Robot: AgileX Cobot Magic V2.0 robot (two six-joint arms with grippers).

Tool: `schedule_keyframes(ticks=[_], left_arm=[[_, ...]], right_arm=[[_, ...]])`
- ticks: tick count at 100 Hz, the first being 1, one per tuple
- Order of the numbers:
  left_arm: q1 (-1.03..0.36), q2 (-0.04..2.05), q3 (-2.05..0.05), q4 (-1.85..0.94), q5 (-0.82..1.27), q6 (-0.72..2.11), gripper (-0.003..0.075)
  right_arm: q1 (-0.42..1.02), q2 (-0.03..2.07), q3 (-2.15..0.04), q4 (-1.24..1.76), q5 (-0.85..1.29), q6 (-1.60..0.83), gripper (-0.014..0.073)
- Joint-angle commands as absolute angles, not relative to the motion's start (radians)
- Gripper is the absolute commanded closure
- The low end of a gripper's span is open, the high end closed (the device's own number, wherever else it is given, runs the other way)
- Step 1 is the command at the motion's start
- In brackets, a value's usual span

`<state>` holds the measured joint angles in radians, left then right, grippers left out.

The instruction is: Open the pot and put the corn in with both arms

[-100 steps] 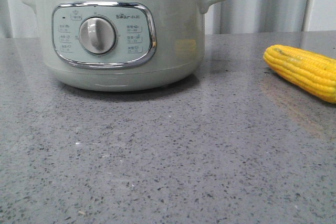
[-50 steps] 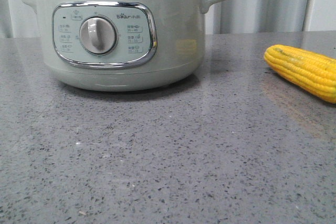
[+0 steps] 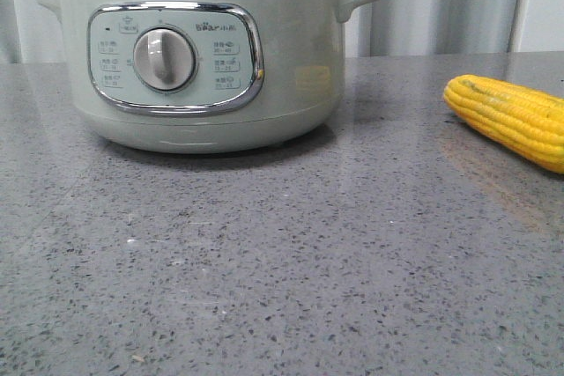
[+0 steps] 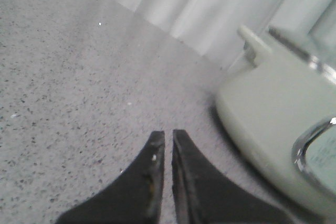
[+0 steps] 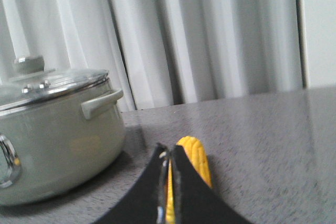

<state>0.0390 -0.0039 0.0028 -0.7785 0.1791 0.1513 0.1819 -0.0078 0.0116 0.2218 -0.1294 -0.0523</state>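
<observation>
Yellow corn (image 3: pixel 511 119) lies on the grey table (image 3: pixel 282 261), well right of the lidded pot (image 3: pixel 203 59), long axis slanting from back-left to front-right. Left gripper (image 4: pixel 168 145) nearly closed, empty. Right gripper (image 5: pixel 169 162) seems pressed together, corn apparently just beyond.

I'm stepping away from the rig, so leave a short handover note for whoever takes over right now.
Left tool: shut, empty, low over the grey speckled table beside the pot.
Right tool: shut, empty, with the corn just beyond it.
Large pale green electric pot: glass lid on.
Bright yellow corn cob: lying on the table, right of the pot.
Done: nothing.
Left: lift lid, put corn in.
</observation>
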Motion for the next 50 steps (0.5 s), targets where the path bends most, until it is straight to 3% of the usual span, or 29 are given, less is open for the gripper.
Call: schedule_keyframes(ticks=[1,23,50], left_arm=[[0.039,-0.037,0.009,-0.904,0.061,0.14,0.0741],[0.039,-0.037,-0.043,-0.923,0.0,0.236,0.0741],[0.039,0.141,-0.318,-0.607,0.246,0.363,0.0738]], right_arm=[[0.175,-0.03,0.03,0.336,-0.198,-0.052,0.0667],[0.175,-0.021,-0.085,0.432,-0.078,-0.052,0.0667],[0.175,0.186,-0.38,0.183,0.303,-0.054,0.0667]])
